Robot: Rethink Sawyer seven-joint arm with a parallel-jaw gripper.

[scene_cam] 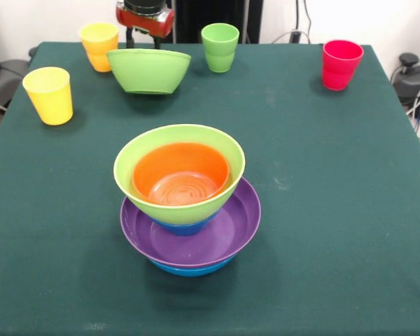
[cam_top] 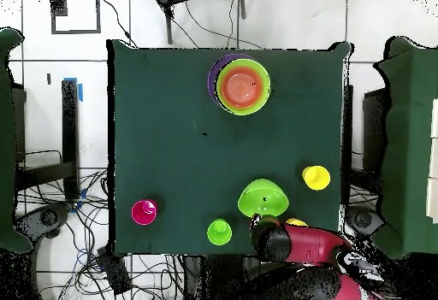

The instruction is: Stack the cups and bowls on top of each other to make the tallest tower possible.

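Here, the tower (scene_cam: 187, 210) stands mid-desk (scene_cam: 322, 210), orange bowl (scene_cam: 180, 178) uppermost. The tool (scene_cam: 144, 31) hovers behind a loose green bowl (scene_cam: 148, 70); its grip cannot be made out.

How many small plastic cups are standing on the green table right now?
4, all at the robot's end: yellow plastic cup outermost, orange-yellow plastic cup partly behind the loose light green plastic bowl, light green plastic cup beside that bowl, red plastic cup apart.

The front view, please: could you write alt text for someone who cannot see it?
A tower of nested bowls stands on a green table: blue lowest, then purple, small blue, light green, with a small orange bowl inside. Behind sit a second light green bowl and four cups: yellow, orange-yellow, light green and red. The gripper hangs behind the second bowl.
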